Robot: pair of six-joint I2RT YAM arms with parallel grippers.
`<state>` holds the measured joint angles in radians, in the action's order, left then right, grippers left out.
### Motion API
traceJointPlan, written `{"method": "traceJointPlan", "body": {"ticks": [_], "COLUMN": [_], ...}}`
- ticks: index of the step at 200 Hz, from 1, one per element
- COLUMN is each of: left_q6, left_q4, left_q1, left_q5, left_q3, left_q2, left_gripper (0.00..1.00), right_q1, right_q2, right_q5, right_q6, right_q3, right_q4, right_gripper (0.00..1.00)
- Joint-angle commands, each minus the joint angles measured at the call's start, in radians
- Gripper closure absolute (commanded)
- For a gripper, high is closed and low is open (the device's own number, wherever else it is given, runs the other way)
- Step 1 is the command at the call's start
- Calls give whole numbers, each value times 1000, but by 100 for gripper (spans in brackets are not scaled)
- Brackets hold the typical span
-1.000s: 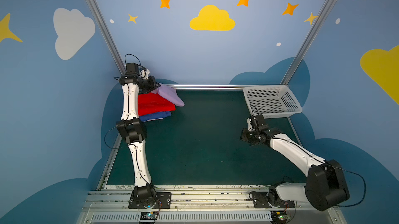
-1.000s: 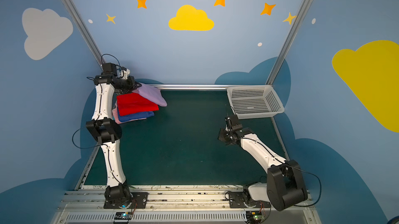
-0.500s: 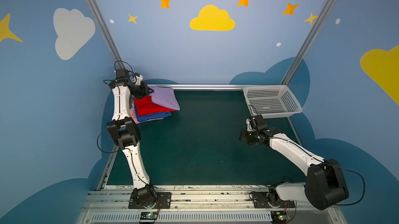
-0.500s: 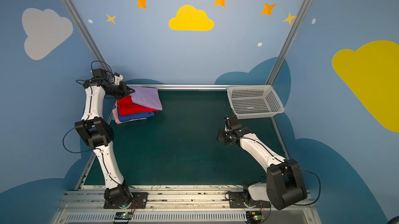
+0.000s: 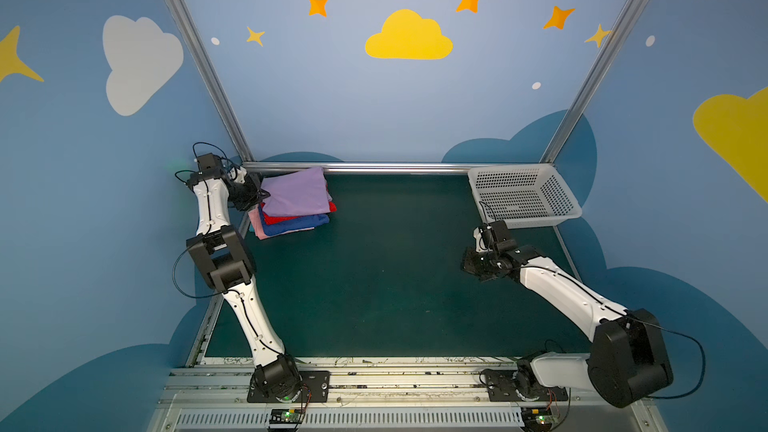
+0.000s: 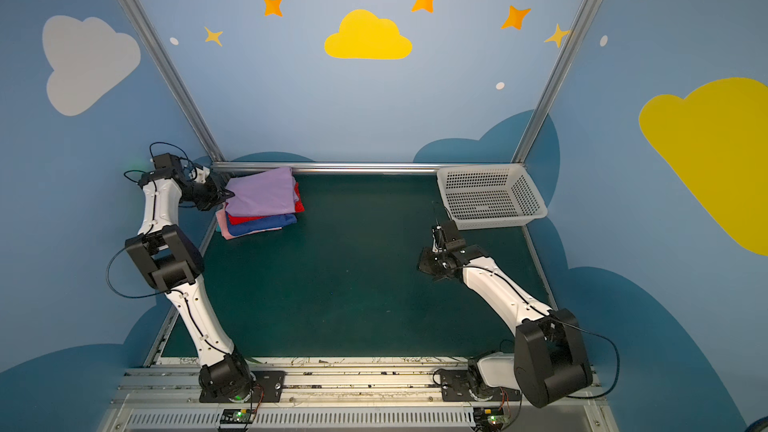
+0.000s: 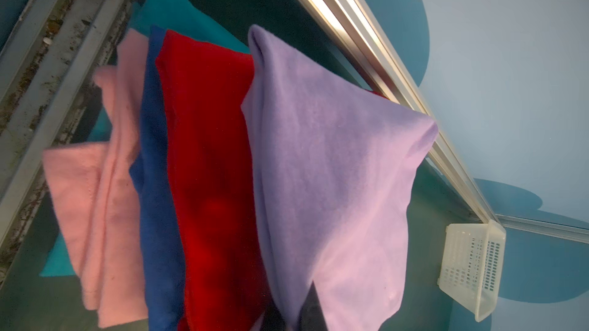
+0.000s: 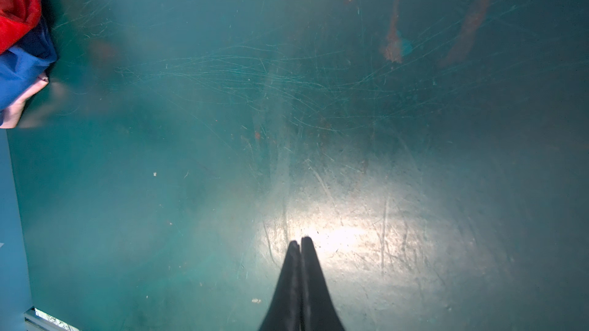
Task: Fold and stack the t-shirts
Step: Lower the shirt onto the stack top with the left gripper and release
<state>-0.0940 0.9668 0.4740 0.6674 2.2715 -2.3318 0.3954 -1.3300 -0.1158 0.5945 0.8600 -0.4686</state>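
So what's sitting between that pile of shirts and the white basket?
Nothing. In both top views only bare green table runs from the shirts across to the basket.

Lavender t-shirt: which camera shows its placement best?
Both top views: there the lavender t-shirt shows whole, lying on the red t-shirt. The left wrist view shows it close but cropped, pinched by the left gripper. The right wrist view misses it.
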Motion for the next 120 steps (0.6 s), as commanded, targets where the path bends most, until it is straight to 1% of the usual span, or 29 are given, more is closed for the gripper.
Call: {"method": "traceJointPlan", "body": {"ticks": [1, 11, 30, 38, 44, 62, 84, 99, 120], "left_q6": [-10, -13, -26, -34, -44, -75, -132, -171, -197], "left_q4": [-24, -25, -29, -28, -27, -27, -28, -60, -129], "left_q1": [-5, -5, -5, -5, -5, -5, -6, -14, -56], "left_q5": [-29, -36, -51, -65, -80, -110, -145, -170, -216], "left_q3": [2, -6, -11, -11, -9, 2, 15, -11, -76], "left_q2": [-38, -46, -57, -58, -57, -39, 21, 103, 233], "left_gripper": [89, 82, 62, 56, 53, 49, 48, 48, 46], "right_q1": [3, 3, 4, 4, 5, 4, 5, 5, 4], "right_q2": [23, 23, 23, 22, 24, 31, 50, 65, 84], "right_q5": [1, 2, 0, -3, -2, -2, 3, 9, 16], "right_q6": [7, 8, 11, 11, 12, 13, 11, 7, 0], "right_q3": [14, 15, 18, 20, 22, 22, 19, 20, 21], "right_q4": [-13, -12, -11, -13, -13, -14, -16, -18, -18], "right_gripper": [100, 100, 100, 100, 100, 100, 100, 100, 100]}}
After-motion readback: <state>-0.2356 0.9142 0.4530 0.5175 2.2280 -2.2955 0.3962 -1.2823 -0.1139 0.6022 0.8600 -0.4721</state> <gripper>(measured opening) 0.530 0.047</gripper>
